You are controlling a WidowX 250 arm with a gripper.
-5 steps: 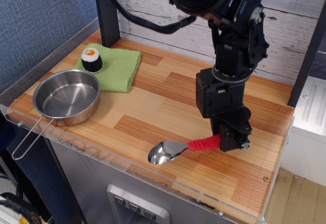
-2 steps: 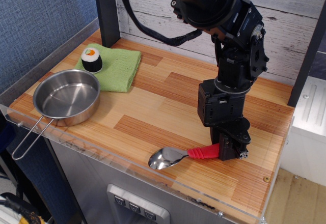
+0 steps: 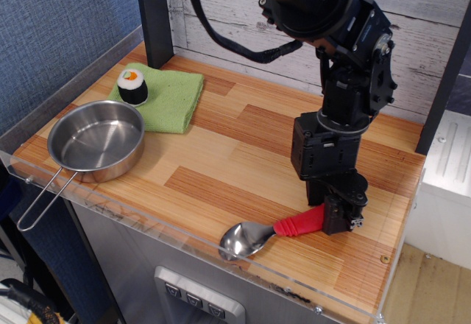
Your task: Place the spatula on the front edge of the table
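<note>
Table (image 3: 221, 158), front rim: clear acrylic edge running along the lower part of the frame, from left of centre down to the lower right corner; striped wood planks behind it.

Spatula (image 3: 268, 233): lower centre-right. Silver bowl now lies right at the front rim, touching or all but touching the acrylic; red ribbed handle angles up and right. A second ago the bowl sat further back on the planks, so the utensil has been carried forward and slightly right. Whether it rests on the wood or hangs just above it cannot be told.

End effector (image 3: 340, 216): right of centre, clenched on the far end of the red handle, arm standing nearly vertical above it. It has shifted toward the front and right together with the spatula.

Judgement: transport looks nearly complete; what is left appears to be setting down and letting go.

Steel pan (image 3: 96, 141): left of frame, wire handle overhanging the front rim. Unmoved.

Green cloth (image 3: 171, 99): upper left, flat on the table. Unmoved.

Sushi roll (image 3: 132, 85): upright on the cloth's left part. Unmoved.
</note>
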